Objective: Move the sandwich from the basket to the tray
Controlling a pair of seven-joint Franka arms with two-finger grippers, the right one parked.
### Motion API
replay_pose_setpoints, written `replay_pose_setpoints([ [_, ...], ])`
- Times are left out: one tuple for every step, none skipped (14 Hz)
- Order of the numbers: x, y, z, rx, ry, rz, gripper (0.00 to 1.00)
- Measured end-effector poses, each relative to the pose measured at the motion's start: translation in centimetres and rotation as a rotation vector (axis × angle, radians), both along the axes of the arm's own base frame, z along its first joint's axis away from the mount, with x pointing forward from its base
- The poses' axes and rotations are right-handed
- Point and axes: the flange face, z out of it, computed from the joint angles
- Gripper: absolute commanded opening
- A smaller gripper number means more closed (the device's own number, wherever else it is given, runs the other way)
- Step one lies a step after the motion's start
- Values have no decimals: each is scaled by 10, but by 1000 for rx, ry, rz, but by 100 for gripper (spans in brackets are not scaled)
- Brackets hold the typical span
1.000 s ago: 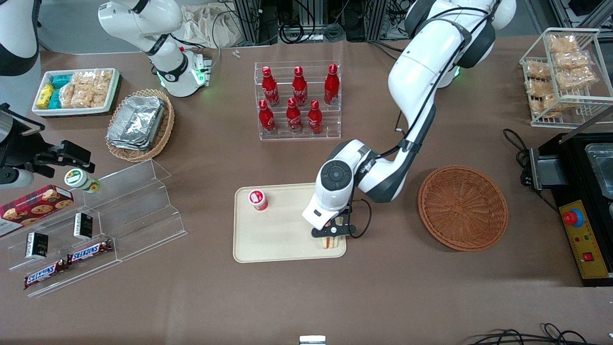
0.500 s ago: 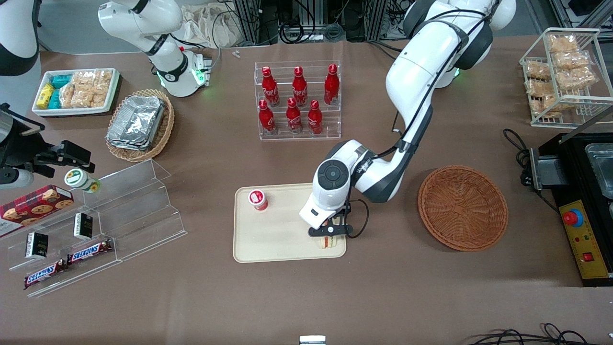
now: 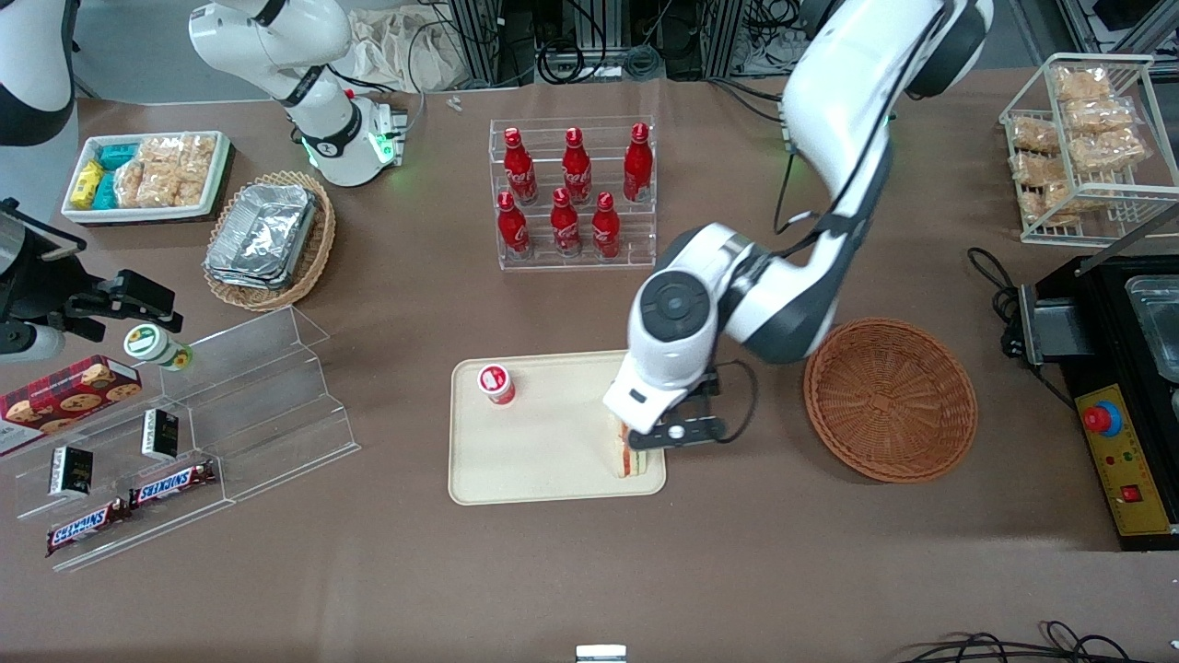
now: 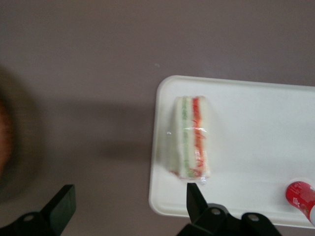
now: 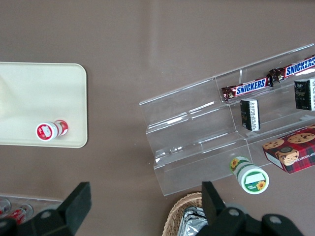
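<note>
The sandwich (image 3: 628,455) (image 4: 192,142), a plastic-wrapped wedge with red and green filling stripes, lies on the cream tray (image 3: 543,456) (image 4: 246,147), at the tray's corner nearest the front camera and the basket. My gripper (image 3: 665,433) (image 4: 129,204) hangs above that corner, open, its black fingers (image 4: 196,196) spread wide with nothing between them. It touches nothing. The orange-brown wicker basket (image 3: 889,398) sits empty beside the tray, toward the working arm's end of the table.
A small red-capped cup (image 3: 496,383) (image 5: 49,130) lies on the tray. An acrylic rack of red bottles (image 3: 573,193) stands farther from the camera. A clear stepped shelf with snack bars (image 3: 184,433) is toward the parked arm's end. A black appliance (image 3: 1119,387) sits beside the basket.
The gripper, low around the sandwich on the tray before, has risen and shifted toward the basket. The sandwich stays on the tray, let go.
</note>
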Motion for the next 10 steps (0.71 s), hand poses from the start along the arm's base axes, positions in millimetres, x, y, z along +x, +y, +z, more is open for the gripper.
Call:
replay_pose_setpoints([
  [1, 24, 25, 2, -5, 9, 100],
  [-1, 47, 45, -1, -8, 22, 100],
  [-5, 69, 61, -8, -7, 39, 100],
  [-10, 90, 75, -11, -7, 53, 100],
  [-16, 110, 87, -12, -10, 56, 100],
  [-21, 129, 98, -13, -11, 52, 100],
  [-30, 153, 111, -13, -13, 48, 100],
  [-35, 170, 117, -4, -5, 37, 100],
  [-39, 190, 123, 6, 7, 19, 100],
  [-42, 215, 132, 8, 13, 3, 100],
])
